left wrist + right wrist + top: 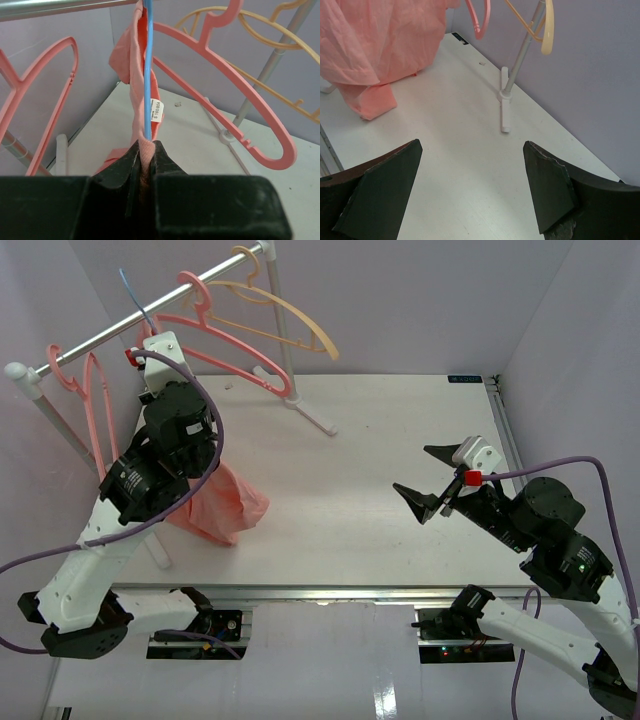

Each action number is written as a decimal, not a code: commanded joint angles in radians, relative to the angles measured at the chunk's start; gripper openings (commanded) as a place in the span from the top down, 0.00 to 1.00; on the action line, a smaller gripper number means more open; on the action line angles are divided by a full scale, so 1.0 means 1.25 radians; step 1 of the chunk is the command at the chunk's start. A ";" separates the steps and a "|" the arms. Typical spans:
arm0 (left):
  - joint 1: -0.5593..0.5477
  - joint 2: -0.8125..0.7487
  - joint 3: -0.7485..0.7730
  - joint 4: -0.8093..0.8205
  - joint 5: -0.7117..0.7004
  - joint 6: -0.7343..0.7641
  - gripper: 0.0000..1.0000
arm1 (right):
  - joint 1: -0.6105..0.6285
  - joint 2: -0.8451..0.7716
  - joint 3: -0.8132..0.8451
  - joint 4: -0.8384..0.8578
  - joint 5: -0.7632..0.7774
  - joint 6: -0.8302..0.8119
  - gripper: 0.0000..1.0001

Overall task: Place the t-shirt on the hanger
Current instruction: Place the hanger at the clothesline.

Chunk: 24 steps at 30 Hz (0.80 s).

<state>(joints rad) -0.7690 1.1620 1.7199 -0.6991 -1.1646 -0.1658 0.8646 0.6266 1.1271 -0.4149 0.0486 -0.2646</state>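
Between pink hangers (235, 77), the left pincer (145, 148) clamps the t-shirt (134, 102).

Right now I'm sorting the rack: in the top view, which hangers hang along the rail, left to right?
left pink hanger → blue hanger → right pink hanger → orange hanger

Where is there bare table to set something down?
Bare white table runs from the hanging salmon-pink cloth t-shirt across to the open right end effector, back to the white rack foot. Crowded: rear-left corner, with pink plastic hangers and left arm.
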 commanded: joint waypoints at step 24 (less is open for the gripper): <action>0.310 -0.013 -0.124 0.087 0.214 -0.046 1.00 | 0.004 -0.037 -0.030 0.054 -0.014 0.008 0.11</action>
<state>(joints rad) -0.3928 1.1618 1.5269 -0.6973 -0.8378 -0.3013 0.8646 0.5899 1.0882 -0.3996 0.0443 -0.2619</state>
